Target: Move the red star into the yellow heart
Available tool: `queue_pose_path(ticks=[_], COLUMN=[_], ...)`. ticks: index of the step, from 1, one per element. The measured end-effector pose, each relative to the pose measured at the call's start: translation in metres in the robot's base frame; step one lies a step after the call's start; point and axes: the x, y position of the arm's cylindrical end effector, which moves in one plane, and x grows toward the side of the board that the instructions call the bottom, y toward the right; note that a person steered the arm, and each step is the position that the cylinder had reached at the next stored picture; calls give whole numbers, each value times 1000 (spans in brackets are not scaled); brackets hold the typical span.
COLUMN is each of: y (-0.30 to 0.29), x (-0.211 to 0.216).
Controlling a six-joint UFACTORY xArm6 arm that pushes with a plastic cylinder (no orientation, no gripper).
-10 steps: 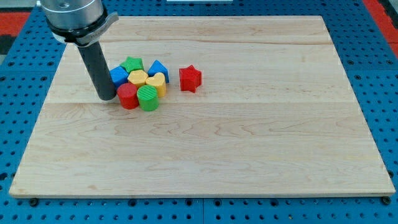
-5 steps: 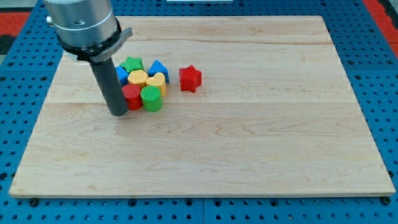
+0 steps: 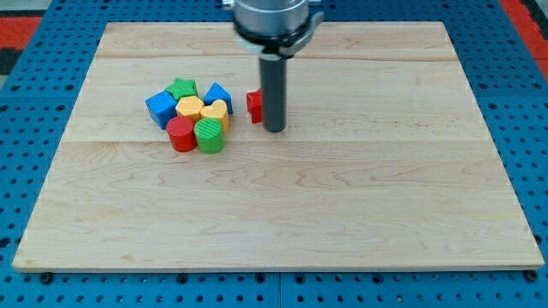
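Roughly, everything was placed against the yellow heart, moving from the view's left to its right.
Blue block: sat at the far left of the cluster, beyond the yellow block that touched the heart.
Green star: lay up and to the left of the heart.
Red cylinder: lay down and left of the heart, touching the green cylinder.
Yellow heart: was the cluster's right edge, with a second blue block just above it.
Red star: stood near the heart's right, apart, half hidden by the rod.
My tip: rested on the wooden board at the star's right side; it was a bare rod with no jaws to open or close.
Handling: the star looked light, rigid and likely to slide or spin; a push on its right face, centred, seemed best.
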Motion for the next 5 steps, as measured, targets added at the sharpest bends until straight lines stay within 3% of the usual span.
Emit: queue_pose_path(ticks=[1, 3, 5], y=[15, 23, -42], x=[-6, -61, -53])
